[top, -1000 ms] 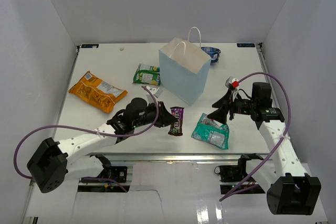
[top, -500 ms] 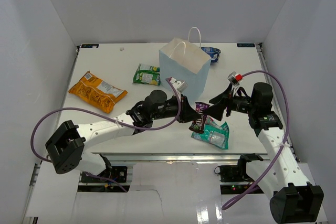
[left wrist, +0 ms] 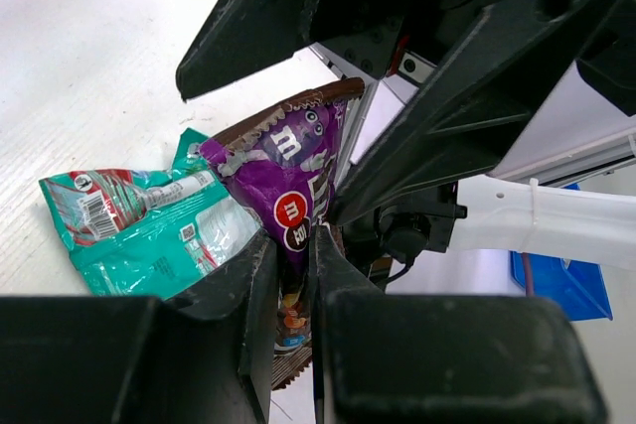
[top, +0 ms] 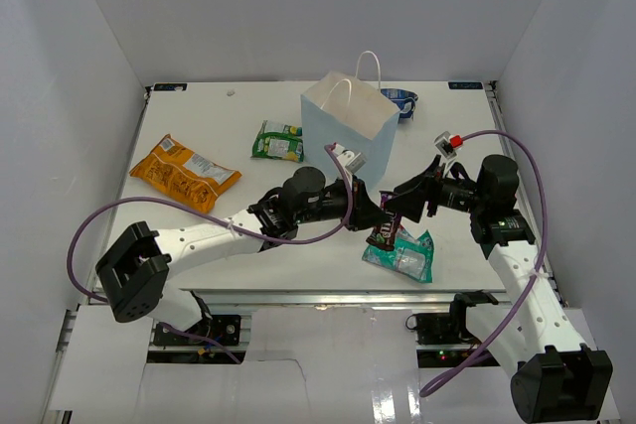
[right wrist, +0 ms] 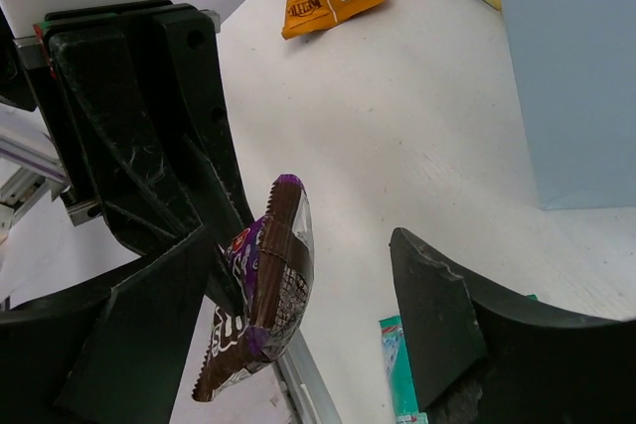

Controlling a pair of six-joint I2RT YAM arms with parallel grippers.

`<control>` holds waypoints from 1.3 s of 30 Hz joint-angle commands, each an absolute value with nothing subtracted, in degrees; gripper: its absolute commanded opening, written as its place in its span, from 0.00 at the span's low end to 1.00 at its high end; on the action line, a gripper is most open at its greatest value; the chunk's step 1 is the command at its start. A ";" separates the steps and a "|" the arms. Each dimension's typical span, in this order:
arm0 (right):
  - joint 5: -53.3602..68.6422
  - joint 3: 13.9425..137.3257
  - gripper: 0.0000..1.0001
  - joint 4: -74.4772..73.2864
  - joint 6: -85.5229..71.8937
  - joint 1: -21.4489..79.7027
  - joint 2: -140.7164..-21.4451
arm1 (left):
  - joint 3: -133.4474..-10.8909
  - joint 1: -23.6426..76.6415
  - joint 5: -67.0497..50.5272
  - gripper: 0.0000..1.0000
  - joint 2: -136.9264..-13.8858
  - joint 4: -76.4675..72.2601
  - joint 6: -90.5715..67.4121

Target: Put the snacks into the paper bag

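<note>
A crinkled orange chip bag (top: 184, 173) is lying flat by the left edge of the white surface (top: 199, 116), and a glossy green packet (top: 276, 141) is resting toward the far edge, just left of the paper bag (top: 348, 146). The bag is standing upright near the far middle, matte light blue and boxy, with white cord handles arching over its open mouth. In front of it the left tool (left wrist: 288, 245) is pinching a purple-and-brown foil candy packet (left wrist: 288, 176) by the middle of its side and holding it clear of the surface. The right tool (right wrist: 298, 245) is gaping wide, its jaws flanking the packet. This looks like a hand-over. The next move likely calls for the right tool to close on the crimped, slippery top before the left lets go. A teal packet (top: 400, 253) is lying near the near edge, and a blue packet (top: 400, 101) is peeking out behind the bag.
</note>
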State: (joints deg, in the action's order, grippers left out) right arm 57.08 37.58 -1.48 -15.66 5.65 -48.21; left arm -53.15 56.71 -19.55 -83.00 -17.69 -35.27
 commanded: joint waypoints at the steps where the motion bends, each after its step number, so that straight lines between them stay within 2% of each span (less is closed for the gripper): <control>1: 58.45 36.91 0.77 1.05 -17.05 5.89 -47.81 | -55.64 57.13 -20.30 0.12 -81.56 -19.34 -34.01; 4: 58.88 36.83 0.68 1.41 -17.40 5.89 -47.73 | -55.64 57.30 -20.48 0.12 -81.30 -19.42 -33.93; 5: 59.06 36.91 0.62 1.49 -17.49 5.89 -47.90 | -55.55 57.30 -20.48 0.12 -81.39 -19.60 -33.84; 8: 60.03 37.00 0.55 1.58 -17.58 5.89 -48.25 | -55.63 57.39 -20.57 0.12 -81.56 -19.60 -33.84; 11: 60.38 37.35 0.40 1.76 -17.58 5.89 -48.43 | -55.98 57.39 -20.57 0.13 -81.83 -19.60 -34.01; 13: 61.17 37.70 0.35 1.84 -17.58 5.89 -48.52 | -56.16 57.39 -20.39 0.15 -81.65 -19.69 -33.93; 14: 61.52 38.05 0.28 1.85 -17.40 5.89 -48.52 | -56.34 57.39 -20.22 0.22 -81.39 -19.60 -33.93; 16: 62.57 39.89 0.24 0.28 -15.57 5.89 -48.69 | -56.34 57.39 -20.13 0.37 -80.17 -19.51 -33.66; 17: 63.19 40.86 0.18 0.09 -14.51 5.89 -48.95 | -56.42 57.39 -20.21 0.46 -79.55 -18.90 -33.31; 18: 64.06 41.91 0.14 -2.00 -12.50 5.89 -49.30 | -56.43 57.39 -19.78 0.62 -78.76 -18.29 -32.70; 21: 66.09 47.27 0.10 -5.35 -9.50 5.80 -50.45 | -57.65 57.39 -19.08 0.73 -74.72 -13.11 -29.55; 27: 65.92 60.80 0.08 -7.99 -7.30 5.19 -54.13 | -61.34 57.39 -11.80 0.81 -64.88 8.32 -20.40; 30: 63.04 71.34 0.08 -11.40 -5.11 5.01 -58.87 | -60.82 57.39 -2.58 0.83 -59.60 18.09 -14.34; 31: 61.89 74.15 0.08 -11.95 -4.84 5.01 -60.54 | -59.34 57.39 4.41 0.86 -58.28 21.41 -12.59; 35: 53.63 86.37 0.08 -13.62 -3.00 5.27 -70.72 | -52.57 57.30 12.99 0.93 -51.87 23.47 -10.99; 39: 44.59 95.87 0.08 -14.68 -1.24 6.41 -79.53 | -45.71 57.30 14.76 0.97 -46.94 21.36 -10.55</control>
